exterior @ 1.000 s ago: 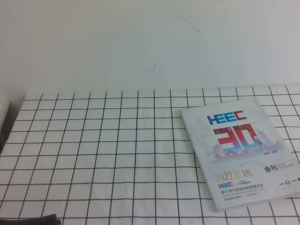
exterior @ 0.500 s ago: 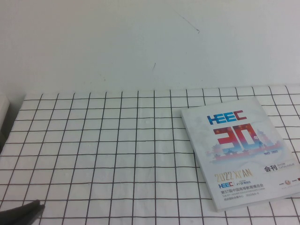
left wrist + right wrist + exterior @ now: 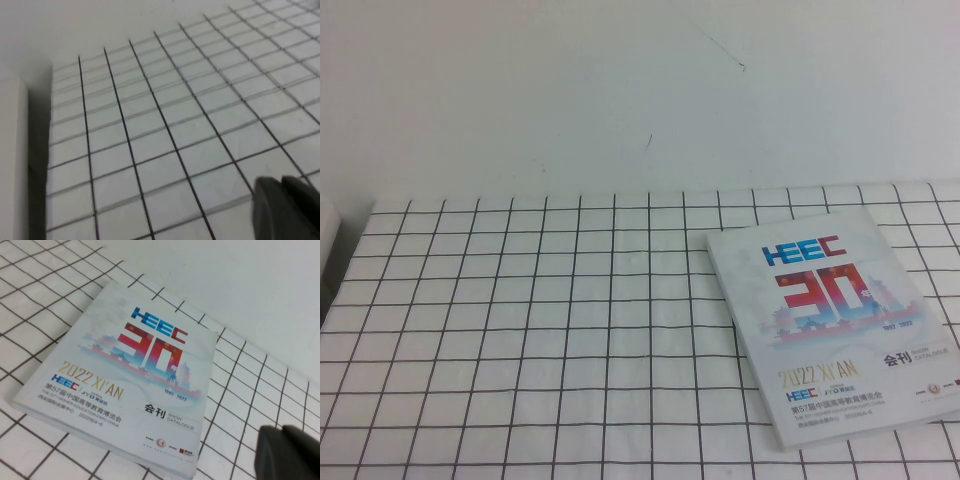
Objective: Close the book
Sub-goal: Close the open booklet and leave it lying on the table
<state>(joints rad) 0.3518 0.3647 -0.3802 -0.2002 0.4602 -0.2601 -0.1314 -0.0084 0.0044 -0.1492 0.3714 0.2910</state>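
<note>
The HEEC show catalogue is found closed, front cover uppermost. It lies flat on the checked tabletop at about 4 o'clock in the high view, with its head turned toward 11 o'clock. No page is seen raised, and nothing rests on the cover.

The right tool is recorded in its wrist view only as a dark shape, with no contact to the catalogue seen. Whether it is released or clenched cannot be told. The left tool is likewise recorded as a dark shape over bare grid cloth, with the catalogue nowhere in that view. Its state cannot be told either.

Change noted: a dark part of the left arm was seen at 7 o'clock in the high view a second ago. It had shifted nearer the corner half a second ago and is now gone from that view. Neither arm is seen there now. The catalogue itself has not shifted.

The closing is judged complete and the arms withdrawn. No further contact appears to be called for.
</note>
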